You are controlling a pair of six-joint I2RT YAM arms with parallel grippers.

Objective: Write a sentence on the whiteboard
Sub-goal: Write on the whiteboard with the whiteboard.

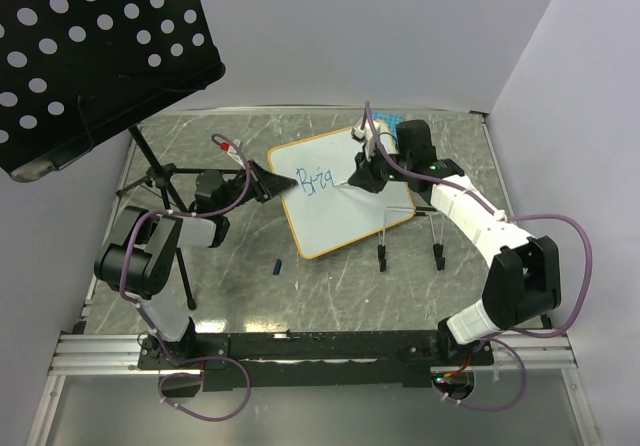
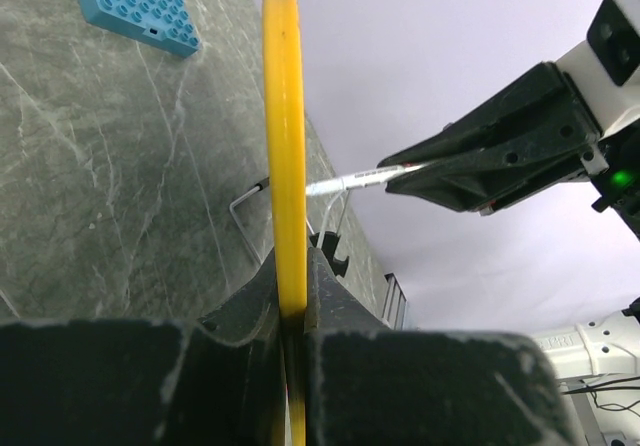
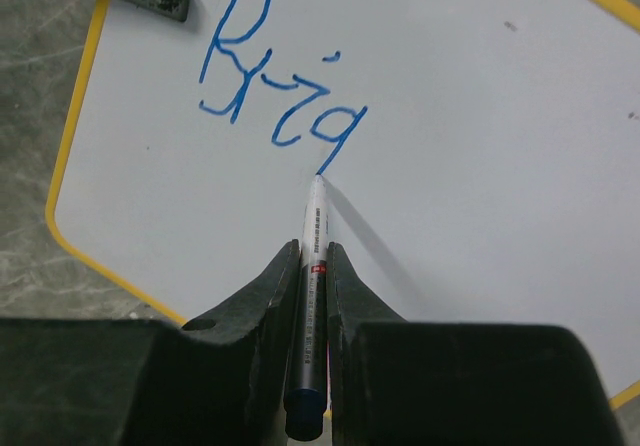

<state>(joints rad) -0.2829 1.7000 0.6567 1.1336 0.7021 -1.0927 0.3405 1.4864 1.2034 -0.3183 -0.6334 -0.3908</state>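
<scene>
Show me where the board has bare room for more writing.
Bare: the whiteboard right of the blue letters, out to its rim, and the strip below them beside the marker. Crowded: the edge clamped by the left gripper.

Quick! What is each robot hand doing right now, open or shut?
Left hand: shut, pinching the whiteboard by its yellow rim.
Right hand: shut on the marker, tip touching the board.

The whiteboard (image 2: 283,116) shows only its yellow rim edge-on in the left wrist view, its face hidden, while from above the blue studded plate (image 1: 388,122) sits mostly behind the right gripper (image 1: 358,178) and a small blue object (image 1: 277,264) is too small to identify.
</scene>
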